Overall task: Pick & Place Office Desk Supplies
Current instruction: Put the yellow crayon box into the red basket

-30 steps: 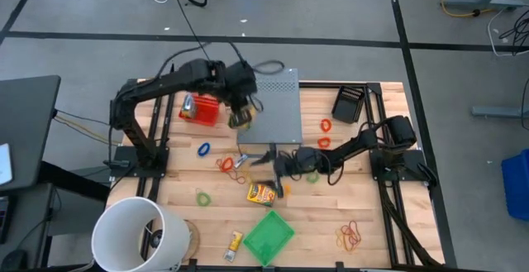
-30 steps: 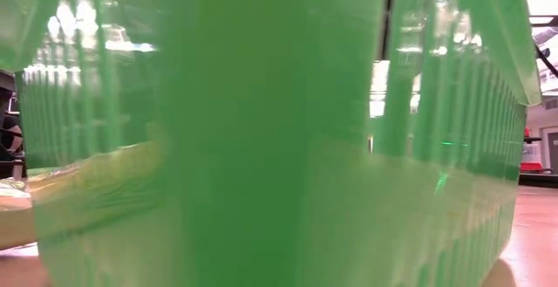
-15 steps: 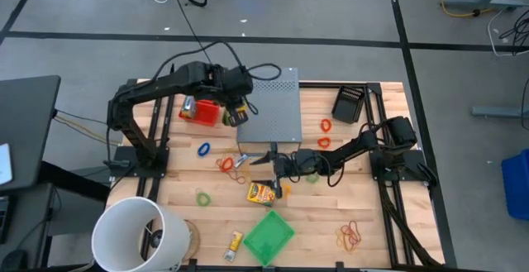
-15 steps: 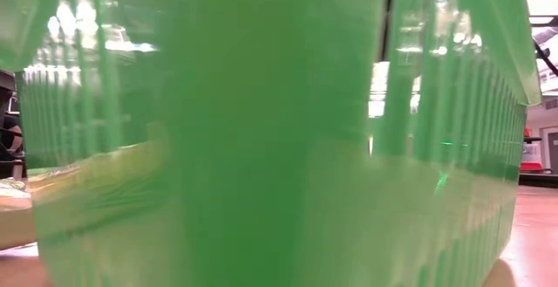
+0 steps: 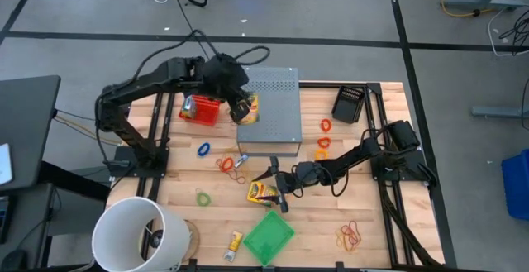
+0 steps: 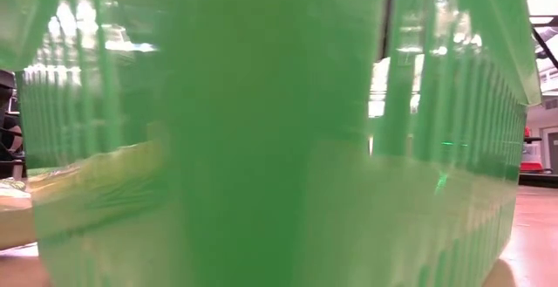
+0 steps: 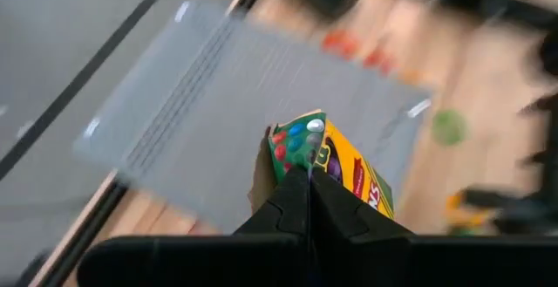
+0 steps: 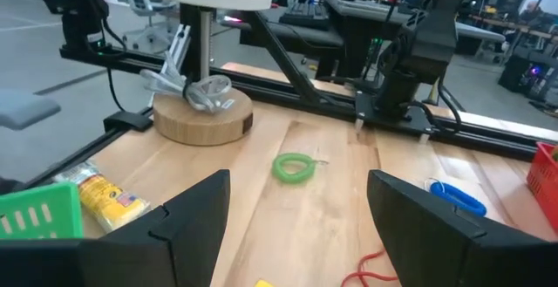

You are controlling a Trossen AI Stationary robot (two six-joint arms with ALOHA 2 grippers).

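My left gripper (image 5: 243,110) is shut on a yellow printed packet (image 7: 336,160) and hangs above the left part of the large grey perforated box (image 5: 274,111). My right gripper (image 5: 278,187) stands open low over the table. Its fingers (image 8: 196,222) are over a yellow-orange packet (image 5: 262,193) that lies flat on the wood. Loose rubber bands lie about: orange (image 5: 325,126), blue (image 5: 203,150), red-orange (image 5: 226,164), green (image 5: 202,198) and a red-orange bunch (image 5: 350,236). A green band (image 8: 294,167) lies ahead of the right gripper. My left gripper pinches the yellow packet between its two fingers at the end printed with coloured dots (image 7: 299,152). The fingers slant down from the table's left and far side. The rest of the packet sticks out past the fingertips, tilted and clear of the grey box.
A red basket (image 5: 201,109) stands left of the grey box, and a black mesh holder (image 5: 348,102) at the far right. A white bucket (image 5: 136,235), a green basket (image 5: 269,235) and a small yellow packet (image 5: 235,242) are near the front edge. The green basket (image 6: 279,147) fills the low view.
My left gripper has risen with the yellow packet over the grey box's left part and has turned, so the packet's printed face now shows. My right gripper, still open, has moved toward the table's near edge, up to the yellow-orange packet.
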